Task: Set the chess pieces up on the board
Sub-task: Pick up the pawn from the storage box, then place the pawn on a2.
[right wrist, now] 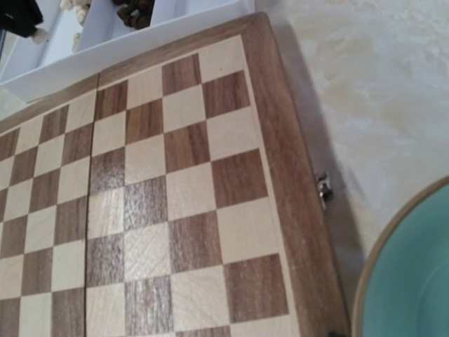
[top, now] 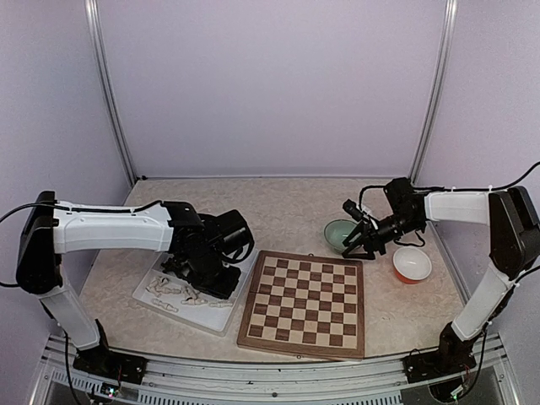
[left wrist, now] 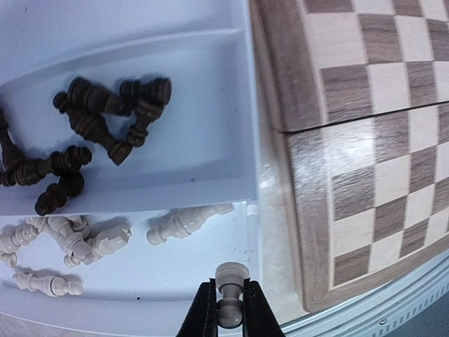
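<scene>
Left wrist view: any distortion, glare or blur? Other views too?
Left wrist: board rim bows, lens distortion; pale sheen on its squares; held white piece sharp. Right wrist: board crisp, teal bowl cropped at corner. Top external: even light, faint shadows.

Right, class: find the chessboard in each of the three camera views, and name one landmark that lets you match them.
Top external: the chessboard lies low and centre in the picture.
Left wrist: its brown rim and checks fill the right side.
Right wrist: it fills most of the frame, left and centre.
Shared landmark: the white tray beside the chessboard's edge, seen in all three views.
</scene>
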You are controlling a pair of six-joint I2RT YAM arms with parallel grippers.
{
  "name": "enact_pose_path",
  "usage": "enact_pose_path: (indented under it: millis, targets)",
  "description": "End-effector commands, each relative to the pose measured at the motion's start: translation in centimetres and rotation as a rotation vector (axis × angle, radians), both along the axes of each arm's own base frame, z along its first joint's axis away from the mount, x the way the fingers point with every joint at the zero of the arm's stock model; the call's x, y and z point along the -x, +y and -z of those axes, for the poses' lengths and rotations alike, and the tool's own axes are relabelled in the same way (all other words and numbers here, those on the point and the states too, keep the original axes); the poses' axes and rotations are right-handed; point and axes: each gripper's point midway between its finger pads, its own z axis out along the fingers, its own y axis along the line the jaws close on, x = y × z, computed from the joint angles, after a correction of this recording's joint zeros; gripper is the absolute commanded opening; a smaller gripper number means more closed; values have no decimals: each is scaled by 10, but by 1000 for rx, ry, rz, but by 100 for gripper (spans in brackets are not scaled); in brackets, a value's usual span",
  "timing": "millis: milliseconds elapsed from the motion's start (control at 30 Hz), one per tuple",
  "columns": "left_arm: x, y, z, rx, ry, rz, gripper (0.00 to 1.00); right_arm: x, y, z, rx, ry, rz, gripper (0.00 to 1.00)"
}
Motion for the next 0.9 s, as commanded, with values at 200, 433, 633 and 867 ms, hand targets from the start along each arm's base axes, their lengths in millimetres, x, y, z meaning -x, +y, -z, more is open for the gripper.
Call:
enact_pose_path:
  millis: [200, 433, 633, 867]
  targets:
    - [15, -54, -16, -1, -19, 182, 2, -3, 4, -7, 9, -41, -19, 60]
    - [21, -72, -1, -26, 4, 229, 2, -2, 2, -6, 23, -53, -19, 60]
    - [26, -82, 8, -27, 28, 243, 4, -2, 2, -3, 28, -48, -23, 60]
    - [33, -83, 16, -31, 62, 257, 4, -2, 1, -2, 33, -46, -24, 60]
